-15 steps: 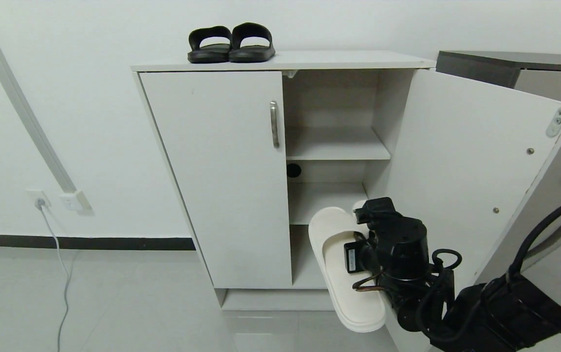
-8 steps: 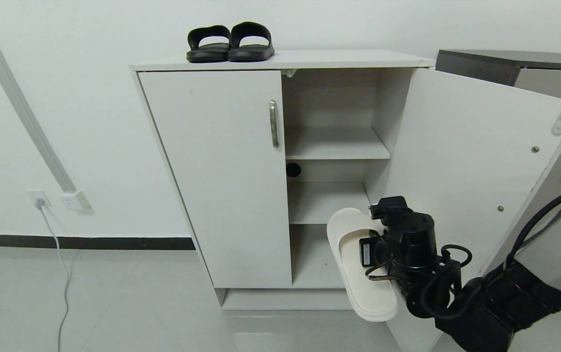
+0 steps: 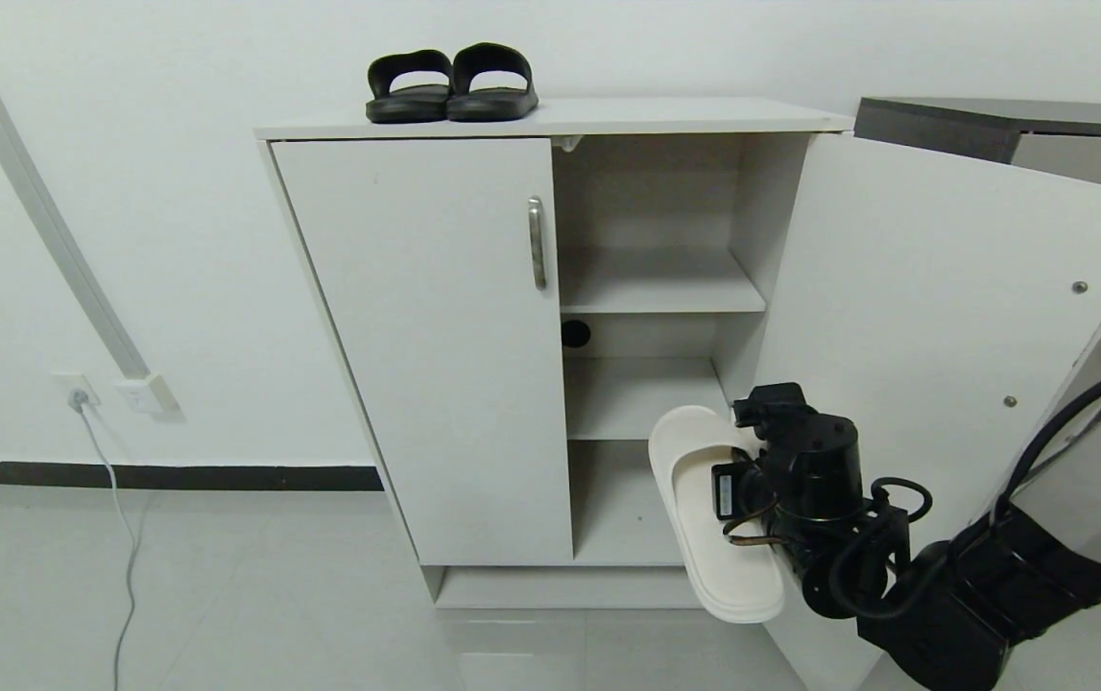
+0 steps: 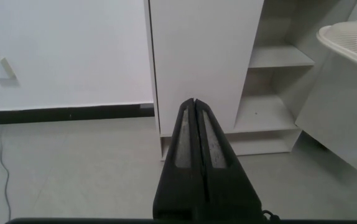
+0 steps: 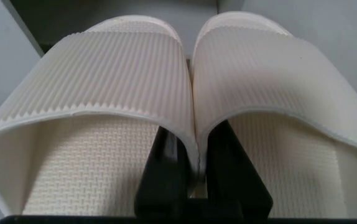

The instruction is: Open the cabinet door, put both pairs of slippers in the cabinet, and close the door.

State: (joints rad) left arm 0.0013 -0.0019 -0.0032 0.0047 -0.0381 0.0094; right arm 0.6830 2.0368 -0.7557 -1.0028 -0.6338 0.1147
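A white cabinet [image 3: 416, 365] stands against the wall, its left door shut and its right door [image 3: 915, 317] swung wide open. A pair of black slippers [image 3: 452, 84] rests on the cabinet top. My right gripper [image 3: 752, 451] is shut on a pair of white slippers [image 3: 708, 509], held side by side with the soles down in front of the open lower shelves. In the right wrist view the fingers [image 5: 166, 171] pinch the two inner edges of the white slippers [image 5: 185, 112] together. My left gripper [image 4: 194, 134] is shut and holds nothing, low above the floor facing the cabinet [image 4: 206, 62].
Shelves [image 3: 660, 283] inside the open half hold nothing. A grey cabinet [image 3: 1040, 134] stands right behind the open door. A wall socket with a cable [image 3: 80, 395] is at the left. Tiled floor [image 3: 176, 595] lies in front.
My right arm has carried the white slippers to the right and slightly toward the cabinet opening. The open door has swung a little wider.
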